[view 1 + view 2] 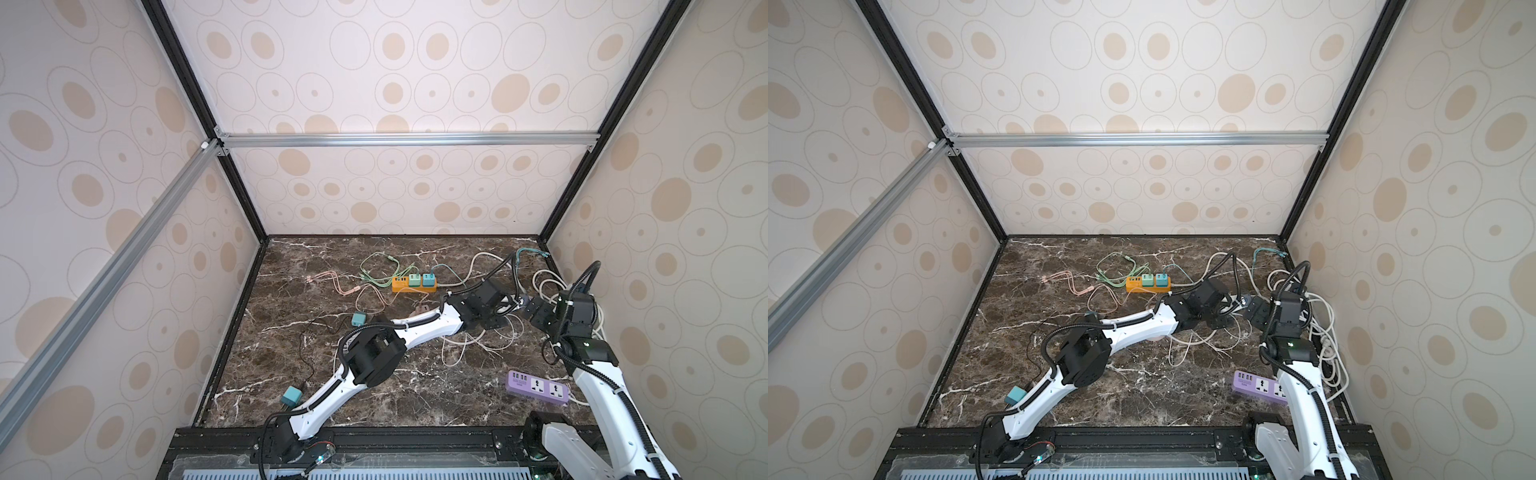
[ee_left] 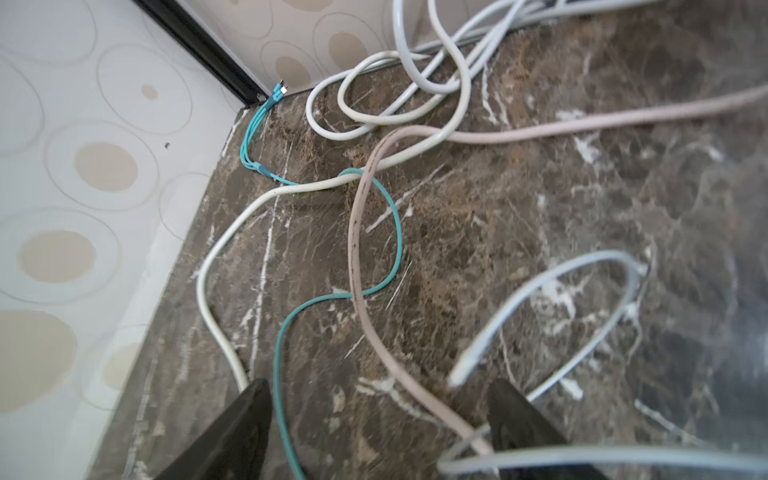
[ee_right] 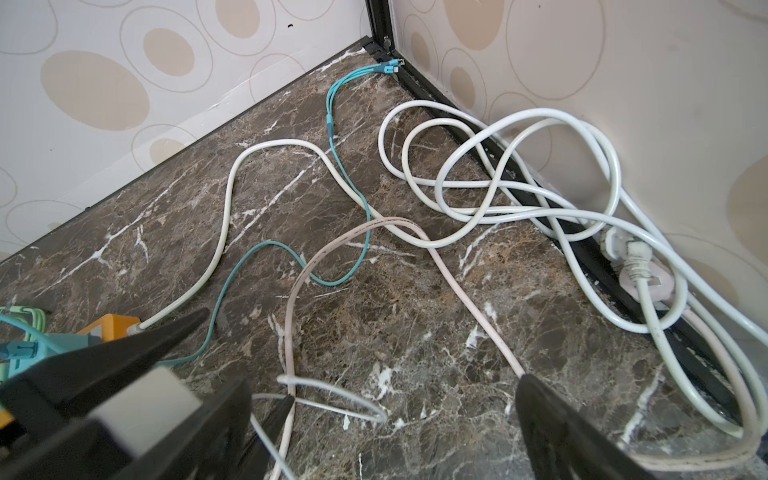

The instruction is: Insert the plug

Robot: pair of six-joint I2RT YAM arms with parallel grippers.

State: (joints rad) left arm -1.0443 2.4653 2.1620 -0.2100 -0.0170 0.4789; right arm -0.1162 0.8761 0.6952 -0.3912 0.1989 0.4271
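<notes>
My left gripper (image 2: 380, 411) reaches across to the right side of the marble table (image 1: 415, 386) and is open. A pinkish cable (image 2: 361, 266) and a thin white cable (image 2: 582, 291) lie on the table around its fingers, and neither is gripped. My right gripper (image 3: 409, 415) hangs open close beside it; in both top views the two nearly touch tips (image 1: 524, 305) (image 1: 1246, 305). Two plug heads, one white (image 3: 615, 241) and one pinkish (image 3: 640, 286), lie among coiled white cable by the right wall. A purple power strip (image 1: 538, 387) lies front right.
An orange power strip (image 1: 413, 283) with two teal adapters stands at the back middle, amid green, pink and teal cables. Two loose teal chargers (image 1: 358, 319) (image 1: 291, 395) lie on the left. Thick white cable coils (image 3: 519, 174) crowd the back right corner.
</notes>
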